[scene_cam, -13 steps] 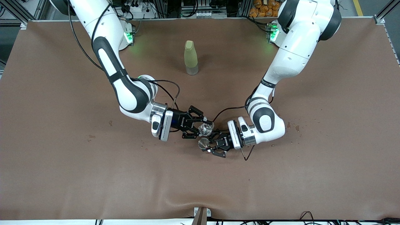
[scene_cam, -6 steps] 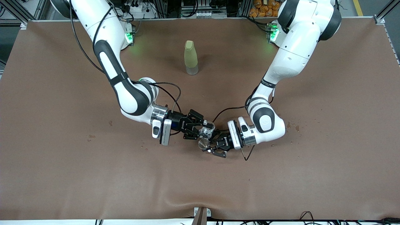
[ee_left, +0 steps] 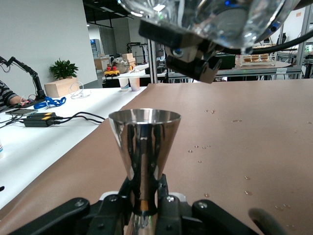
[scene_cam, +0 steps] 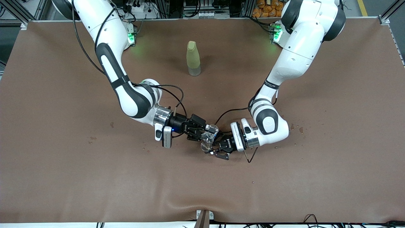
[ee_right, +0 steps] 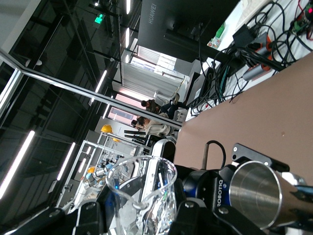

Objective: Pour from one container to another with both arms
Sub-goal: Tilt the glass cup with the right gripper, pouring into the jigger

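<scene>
A dark monitor (ee_right: 181, 29) reads "HUAWEI".

**A robotics lab in an open industrial hall**

Two white jointed arms are bolted along one edge of a table (scene_cam: 63, 177) covered in brown sheeting, with green-lit bases and loose black cables. Aluminium framing (scene_cam: 14, 11) and power strips crowd that same edge. The left wrist view shows more benches running off into the room, a white one carrying blue cable (ee_left: 49, 102), a potted plant (ee_left: 63, 69) and, at its end, another small robot arm (ee_left: 22, 68). The right wrist view shows a large monitor (ee_right: 181, 29), tangled wiring (ee_right: 254, 46), strip ceiling lights, a green exit sign (ee_right: 99, 18) and seated people (ee_right: 159, 108).
</scene>
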Tool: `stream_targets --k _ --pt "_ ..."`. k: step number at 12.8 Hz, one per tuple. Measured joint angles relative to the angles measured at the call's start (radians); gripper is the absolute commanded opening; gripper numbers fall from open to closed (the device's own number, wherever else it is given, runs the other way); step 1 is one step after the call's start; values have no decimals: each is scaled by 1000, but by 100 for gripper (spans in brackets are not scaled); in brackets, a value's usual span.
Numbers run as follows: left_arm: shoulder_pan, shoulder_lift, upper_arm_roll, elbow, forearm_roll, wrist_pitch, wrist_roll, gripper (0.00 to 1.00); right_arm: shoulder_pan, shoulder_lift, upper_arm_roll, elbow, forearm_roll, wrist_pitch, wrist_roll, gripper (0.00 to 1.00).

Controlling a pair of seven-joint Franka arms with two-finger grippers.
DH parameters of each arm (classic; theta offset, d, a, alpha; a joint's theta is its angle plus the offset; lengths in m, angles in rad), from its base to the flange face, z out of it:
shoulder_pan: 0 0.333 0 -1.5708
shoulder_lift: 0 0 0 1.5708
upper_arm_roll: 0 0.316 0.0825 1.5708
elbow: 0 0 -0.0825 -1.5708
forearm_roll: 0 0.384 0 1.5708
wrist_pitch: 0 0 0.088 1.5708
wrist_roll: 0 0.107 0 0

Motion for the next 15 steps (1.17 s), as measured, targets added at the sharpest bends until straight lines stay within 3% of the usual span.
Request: stream_targets --k 15 --pt "0 0 0 3 0 0 0 0 17 32 0 2 213 7 158 3"
